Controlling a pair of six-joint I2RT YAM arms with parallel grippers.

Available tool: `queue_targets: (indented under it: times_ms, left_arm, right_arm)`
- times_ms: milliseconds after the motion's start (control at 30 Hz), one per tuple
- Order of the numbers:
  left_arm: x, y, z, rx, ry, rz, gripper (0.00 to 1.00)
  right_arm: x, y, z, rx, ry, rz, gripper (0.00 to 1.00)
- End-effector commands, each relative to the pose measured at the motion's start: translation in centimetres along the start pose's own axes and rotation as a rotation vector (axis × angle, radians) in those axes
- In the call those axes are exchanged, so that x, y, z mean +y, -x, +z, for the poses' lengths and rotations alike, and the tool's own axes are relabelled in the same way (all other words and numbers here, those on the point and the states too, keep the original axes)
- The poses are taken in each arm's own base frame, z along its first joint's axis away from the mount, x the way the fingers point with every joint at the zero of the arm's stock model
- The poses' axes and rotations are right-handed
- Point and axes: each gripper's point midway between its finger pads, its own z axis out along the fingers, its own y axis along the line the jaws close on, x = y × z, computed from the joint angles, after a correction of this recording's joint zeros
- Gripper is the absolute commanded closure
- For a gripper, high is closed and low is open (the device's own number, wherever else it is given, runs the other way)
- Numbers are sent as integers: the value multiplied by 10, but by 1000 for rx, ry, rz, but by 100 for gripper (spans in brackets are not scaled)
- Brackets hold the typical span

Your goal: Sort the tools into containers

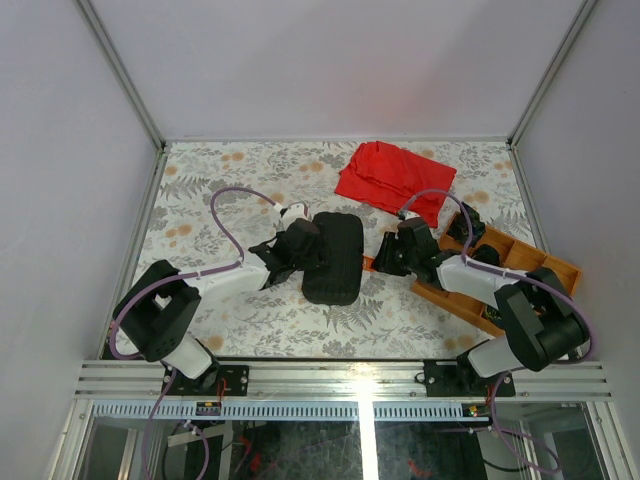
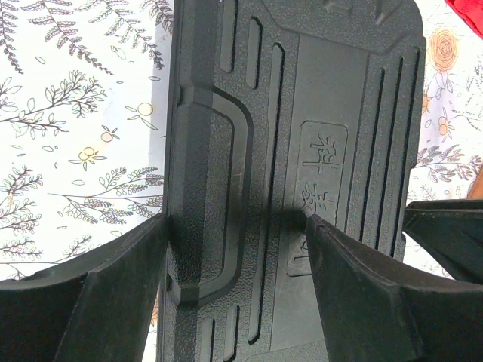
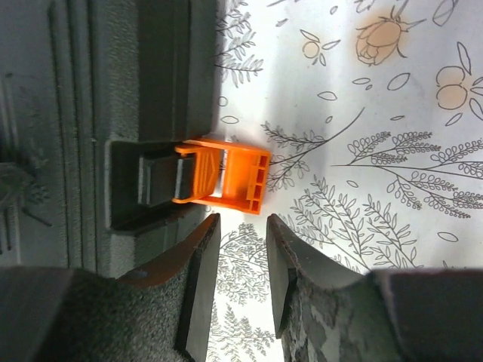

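The black ribbed tool case [image 1: 333,257] lies shut in the middle of the table. My left gripper [image 1: 283,262] is at its left side. In the left wrist view its jaws [image 2: 235,220] stand wide over the lid [image 2: 324,90], one finger [image 2: 128,271] by the case's edge and the other [image 2: 355,286] over the lid. My right gripper [image 1: 387,260] is at the case's right side. It [image 3: 241,220] is open by a narrow gap with nothing in it, just short of the orange latch [image 3: 226,175], which sticks out from the case [image 3: 75,113]. No tools show clearly.
A red cloth [image 1: 395,178] lies crumpled at the back right. A wooden tray [image 1: 525,262] sits at the right, partly under my right arm, with a dark object [image 1: 468,223] at its far end. The floral tablecloth [image 1: 220,180] covers the table.
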Motion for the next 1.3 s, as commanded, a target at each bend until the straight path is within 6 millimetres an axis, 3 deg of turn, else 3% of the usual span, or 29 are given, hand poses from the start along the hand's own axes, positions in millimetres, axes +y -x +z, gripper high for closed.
queue_targets:
  times_ms: [0, 333, 600, 1000, 1267]
  left_arm:
    - [67, -95, -7, 325, 186, 133, 31]
    - [67, -95, -8, 325, 186, 134, 31]
    - [67, -94, -8, 323, 186, 133, 31]
    - [66, -95, -9, 325, 180, 132, 32]
    - [66, -95, -9, 325, 179, 130, 32]
  right_arm:
    - [-1, 14, 7, -32, -15, -17, 62]
    - [6, 12, 23, 5, 137, 58, 60]
    - [4, 7, 28, 33, 211, 107, 66]
    - [47, 16, 8, -20, 511, 113, 76]
    - [47, 22, 3, -54, 501, 110, 79]
